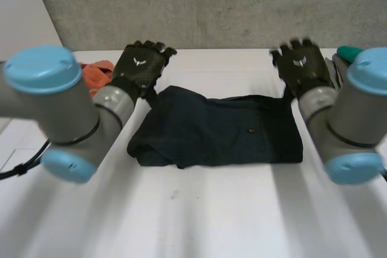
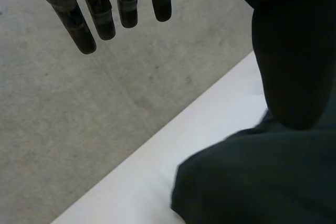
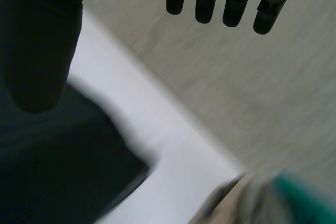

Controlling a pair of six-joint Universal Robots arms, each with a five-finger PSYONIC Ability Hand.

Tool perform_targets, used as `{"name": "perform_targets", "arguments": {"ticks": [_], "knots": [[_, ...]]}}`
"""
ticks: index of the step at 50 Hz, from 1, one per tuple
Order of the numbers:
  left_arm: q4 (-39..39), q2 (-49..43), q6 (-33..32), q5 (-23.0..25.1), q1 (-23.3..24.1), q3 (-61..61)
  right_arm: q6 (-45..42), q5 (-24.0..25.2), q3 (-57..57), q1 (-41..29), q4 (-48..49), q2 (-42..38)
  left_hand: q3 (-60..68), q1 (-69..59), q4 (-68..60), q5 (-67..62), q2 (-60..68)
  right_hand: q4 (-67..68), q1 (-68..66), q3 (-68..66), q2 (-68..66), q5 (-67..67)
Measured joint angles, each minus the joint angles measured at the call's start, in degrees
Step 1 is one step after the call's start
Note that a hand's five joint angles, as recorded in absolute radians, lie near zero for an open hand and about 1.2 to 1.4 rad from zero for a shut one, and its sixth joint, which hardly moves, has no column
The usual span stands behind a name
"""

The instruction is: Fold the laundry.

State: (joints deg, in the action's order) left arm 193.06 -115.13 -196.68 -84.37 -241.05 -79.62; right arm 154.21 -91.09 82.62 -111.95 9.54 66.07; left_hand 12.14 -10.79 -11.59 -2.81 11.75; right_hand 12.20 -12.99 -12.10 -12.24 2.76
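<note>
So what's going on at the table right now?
A dark garment lies loosely folded on the white table. The left hand is at its far left corner and the right hand at its far right corner, both with fingers straight, gripping nothing. An orange cloth lies beside the left hand, a green item beside the right.

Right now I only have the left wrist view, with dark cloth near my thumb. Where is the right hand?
Observer: The right hand is open at the far right corner of the dark garment.
Operator: How does the garment lie overall?
Observer: As a rough rectangle across the middle of the white table, its left end rumpled.
Operator: Any other laundry?
Observer: An orange cloth lies outside the left hand, apart from the garment.
</note>
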Motion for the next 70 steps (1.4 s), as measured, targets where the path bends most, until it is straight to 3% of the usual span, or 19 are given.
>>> {"name": "perform_targets", "arguments": {"ticks": [6,14,15,17,19,20,26,33,38,46,50,51,54,58,64,70], "knots": [[5.22,6.89,0.88,4.75,-0.83,-13.12,4.88,4.91,6.0,4.11,-13.0,1.24,0.0,0.0,0.0,-0.01,-0.01,3.67,-1.76,-3.85,-3.75,3.66],[10.1,9.08,3.18,7.11,-0.95,-19.97,4.13,6.84,11.45,5.97,-3.97,-3.52,0.0,0.0,0.0,0.0,-0.01,12.73,-11.92,-12.73,-12.13,12.64],[10.45,9.02,3.56,7.05,-0.89,-20.19,3.89,6.84,11.62,5.91,-1.42,-5.07,0.0,0.0,0.0,0.0,-0.01,23.59,-23.71,-24.61,-24.57,23.25],[10.72,8.92,3.97,6.87,-0.83,-20.21,3.7,6.7,11.39,5.85,0.56,-6.51,0.0,0.0,0.0,0.0,-0.01,35.11,-32.23,-35.28,-35.67,33.56],[10.81,8.81,4.44,6.54,-0.78,-20.06,3.46,5.62,10.82,5.97,2.28,-7.91,0.0,0.0,0.0,0.0,-0.01,51.21,-41.5,-51.26,-51.89,48.91],[10.8,8.81,4.64,6.38,-0.77,-19.98,3.32,4.77,10.61,6.09,2.83,-8.16,0.0,0.0,0.0,0.0,-0.01,54.2,-42.59,-53.77,-53.25,50.87],[10.55,9.75,5.76,5.59,-0.98,-20.05,-1.03,-1.57,11.01,8.18,5.83,-4.42,0.0,0.0,0.0,0.0,-0.01,56.22,-45.71,-54.47,-53.5,52.41],[10.43,12.76,7.17,5.5,-2.16,-21.4,-18.73,-4.27,11.45,8.87,8.16,1.02,0.0,0.0,0.0,0.0,-0.01,56.26,-47.07,-54.47,-53.5,53.42],[10.3,13.85,8.25,5.78,-3.08,-22.01,-26.19,0.6,9.81,1.43,12.84,0.83,0.0,0.0,0.0,0.0,-0.01,56.38,-48.1,-55.81,-54.51,53.42],[9.48,13.83,9.22,5.58,-3.49,-21.69,-29.67,22.0,10.44,-13.17,21.82,-5.2,0.0,0.0,0.0,0.0,-0.01,56.43,-49.78,-56.37,-55.23,54.39],[8.69,13.59,9.17,5.15,-3.46,-20.49,-30.22,24.66,8.84,-15.96,20.12,-7.74,0.02,0.0,0.0,-0.01,-0.01,26.4,-19.81,-26.15,-24.1,24.1],[8.31,13.41,9.16,4.85,-3.4,-19.67,-29.24,24.0,7.99,-16.36,19.02,-8.01,0.02,0.0,0.0,0.0,-0.01,13.85,-7.8,-13.57,-11.23,12.77],[7.42,12.81,9.13,4.11,-3.14,-17.52,-23.14,21.17,6.24,-16.28,17.09,-6.94,0.02,0.0,0.0,0.0,-0.01,1.65,0.08,-1.42,-0.6,1.08],[5.7,10.91,9.06,2.87,-1.9,-12.75,-1.87,15.57,3.91,-12.91,14.65,-1.96,0.02,0.0,0.0,0.0,-0.01,-0.06,0.11,0.1,0.14,0.0],[2.48,5.91,9.19,1.7,1.53,-4.2,23.04,12.0,-0.09,-5.61,8.22,0.73,0.02,0.0,0.0,0.0,-0.01,-0.06,0.11,0.1,0.14,0.0],[-2.92,-2.65,8.94,1.29,6.27,5.29,25.15,11.84,-8.1,-1.3,-4.09,-5.66,0.02,0.0,0.0,0.0,-0.01,-0.07,0.11,0.09,0.14,0.0]]}}
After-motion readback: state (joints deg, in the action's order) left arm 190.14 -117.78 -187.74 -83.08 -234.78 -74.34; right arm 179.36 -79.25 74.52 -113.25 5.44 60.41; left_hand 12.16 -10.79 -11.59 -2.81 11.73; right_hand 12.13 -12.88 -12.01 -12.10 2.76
